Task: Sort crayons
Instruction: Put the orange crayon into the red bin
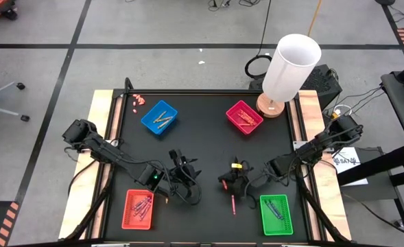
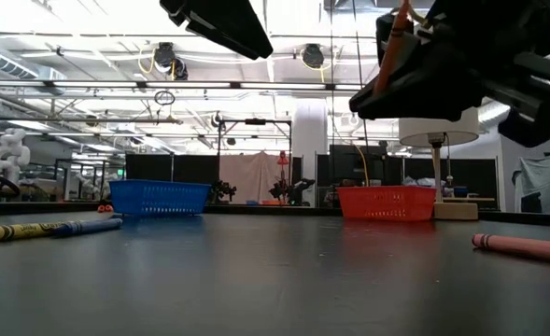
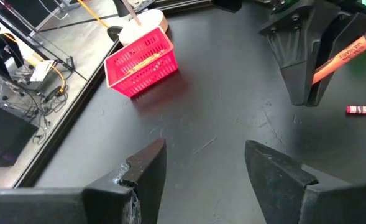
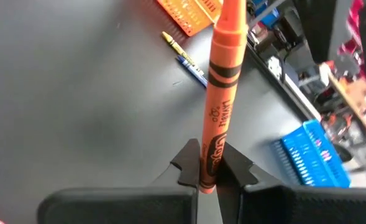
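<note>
My right gripper (image 4: 210,171) is shut on an orange crayon (image 4: 225,68) above the table's near middle (image 1: 229,180). The crayon also shows in the low view (image 2: 393,42) and the left wrist view (image 3: 344,56). My left gripper (image 3: 204,149) is open and empty, just to the left of it (image 1: 183,167). A pink crayon (image 1: 233,204) lies flat on the table below the right gripper. A yellow and a blue crayon (image 4: 184,55) lie side by side on the table. Blue (image 1: 159,118), magenta (image 1: 244,116), red (image 1: 138,208) and green (image 1: 276,213) trays hold crayons. My right gripper pinches the orange crayon near one end (image 4: 209,163) between its two fingers. The rest of the crayon sticks out past the fingertips. The crayon is lifted clear of the table and stands steeply in the low view, its free end up.
A white lamp (image 1: 289,72) stands on a round wooden base at the table's far right corner. Tiny pink-red bits (image 1: 138,101) lie at the far left corner. The middle of the black table top (image 1: 202,144) has a pink crayon on it between the trays.
</note>
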### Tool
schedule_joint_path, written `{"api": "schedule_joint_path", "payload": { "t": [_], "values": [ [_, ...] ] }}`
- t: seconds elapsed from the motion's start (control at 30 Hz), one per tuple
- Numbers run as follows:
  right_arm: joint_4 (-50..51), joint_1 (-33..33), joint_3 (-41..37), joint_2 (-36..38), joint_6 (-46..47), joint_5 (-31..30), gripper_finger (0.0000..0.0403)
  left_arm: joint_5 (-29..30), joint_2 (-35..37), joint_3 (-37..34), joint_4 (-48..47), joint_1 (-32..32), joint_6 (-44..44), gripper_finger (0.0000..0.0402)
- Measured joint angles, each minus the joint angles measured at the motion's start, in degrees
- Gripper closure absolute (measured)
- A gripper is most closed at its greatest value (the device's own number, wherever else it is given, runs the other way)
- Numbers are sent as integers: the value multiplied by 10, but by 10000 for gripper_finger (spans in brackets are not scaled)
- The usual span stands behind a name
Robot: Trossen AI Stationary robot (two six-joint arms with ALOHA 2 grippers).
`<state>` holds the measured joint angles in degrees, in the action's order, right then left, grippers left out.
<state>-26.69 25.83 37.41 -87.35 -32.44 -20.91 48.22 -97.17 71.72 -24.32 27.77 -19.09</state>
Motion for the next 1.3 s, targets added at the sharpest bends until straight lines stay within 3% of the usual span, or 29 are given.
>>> {"api": "schedule_joint_path", "payload": {
  "t": [0.43, 0.67, 1.1, 1.3],
  "values": [
    [-5, -54, 8, 0, 296, -1, 392, 0, 0, 0, 0, 0, -1, 188],
    [194, -119, 67, 0, 431, 0, 392, 0, 0, 0, 0, 0, -1, 188],
    [615, -268, 228, 0, 461, 1, 383, 0, 0, 0, 0, 0, -2, 188],
    [691, -359, 261, 0, 412, 1, 383, 0, 0, 0, -1, 0, -2, 188]
  ]
}}
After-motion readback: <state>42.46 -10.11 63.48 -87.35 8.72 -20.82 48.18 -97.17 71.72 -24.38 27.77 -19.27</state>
